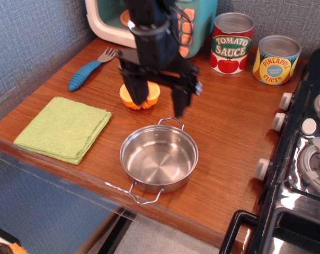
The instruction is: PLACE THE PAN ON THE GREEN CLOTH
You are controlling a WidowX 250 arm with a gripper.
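Note:
The shiny steel pan (159, 160) with two wire loop handles sits on the wooden counter near its front edge. The lime-green folded cloth (64, 128) lies to its left, apart from it. My gripper (159, 106) hangs open and empty just behind the pan's far handle, its two black fingers (179, 103) spread apart. It stands in front of the orange half (140, 95) and hides part of it.
A blue-handled fork (89, 69) lies at the back left. A toy microwave (109, 18) stands behind the arm. A tomato sauce can (231, 43) and a pineapple slices can (276, 59) stand at the back right. A black stove (303, 153) fills the right side.

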